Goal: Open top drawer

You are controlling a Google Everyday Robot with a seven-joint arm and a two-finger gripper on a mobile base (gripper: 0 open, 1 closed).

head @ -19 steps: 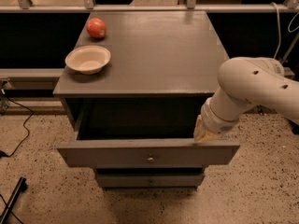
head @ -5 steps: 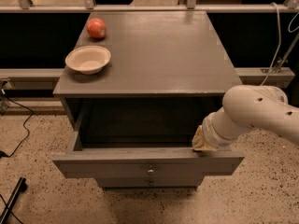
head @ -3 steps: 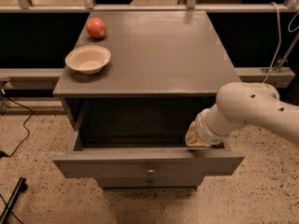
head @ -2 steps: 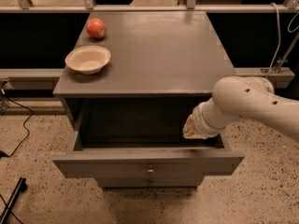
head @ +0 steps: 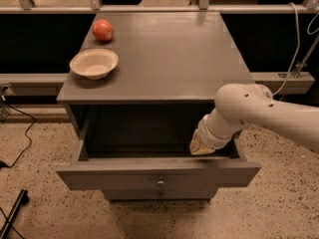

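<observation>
The top drawer (head: 119, 176) of the grey cabinet stands pulled out towards me, its dark inside showing. A small round brass knob (head: 160, 183) sits mid-front. My white arm comes in from the right. The gripper (head: 198, 146) hangs at the end of the wrist over the drawer's right inside, just behind the front panel. Its end looks tan. A lower drawer front (head: 159, 194) shows just below.
On the cabinet top (head: 169, 49) stand a cream bowl (head: 93, 62) at the left front and a red apple (head: 102, 30) behind it. Cables (head: 20, 143) lie on the speckled floor at left. A dark barrier with a rail runs behind.
The drawer came further out over the earlier frames. In the last second the gripper has come down and moved a little left, over the drawer's inside.
</observation>
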